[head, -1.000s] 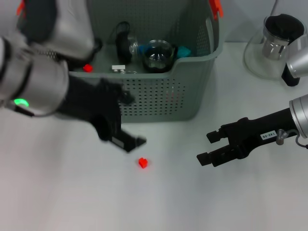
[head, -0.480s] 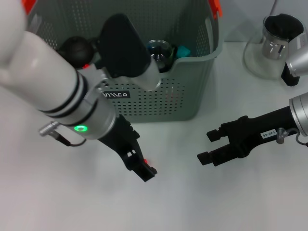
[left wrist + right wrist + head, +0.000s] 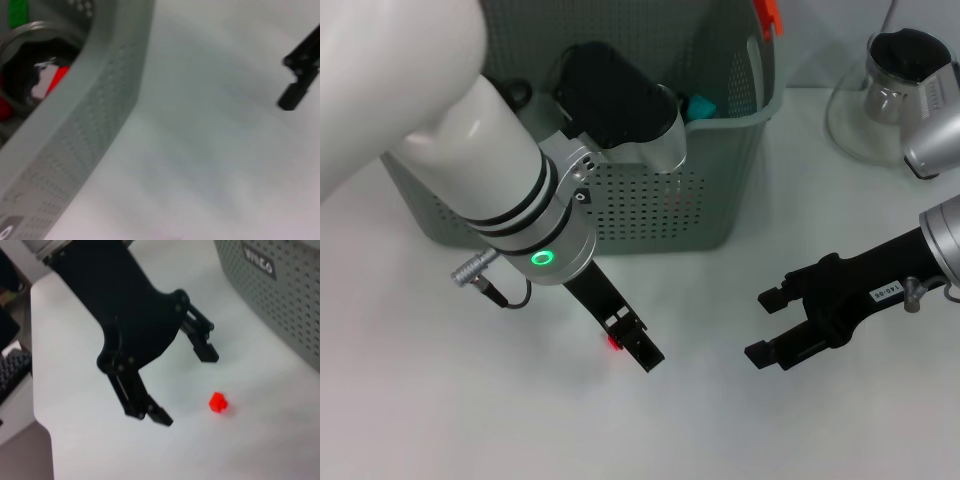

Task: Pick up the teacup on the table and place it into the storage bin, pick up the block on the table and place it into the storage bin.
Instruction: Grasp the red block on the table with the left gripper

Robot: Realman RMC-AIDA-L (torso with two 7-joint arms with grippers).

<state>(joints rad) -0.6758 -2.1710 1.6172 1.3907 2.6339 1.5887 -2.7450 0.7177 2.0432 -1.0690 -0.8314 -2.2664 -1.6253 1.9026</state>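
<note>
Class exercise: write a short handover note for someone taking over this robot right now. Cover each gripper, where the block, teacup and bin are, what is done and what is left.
Left gripper: open, low over the table, fingers just above and beside the red block, not closed on it.
Right gripper: open, holding nothing, hovering over the table on the right.
Storage bin: at the back of the table, mostly hidden by the left arm. The teacup is in it.
Done: nothing confirmed; whether the robot placed the teacup there can't be told from these views.
Left: grip the block, lift it, drop it in the bin.
</note>
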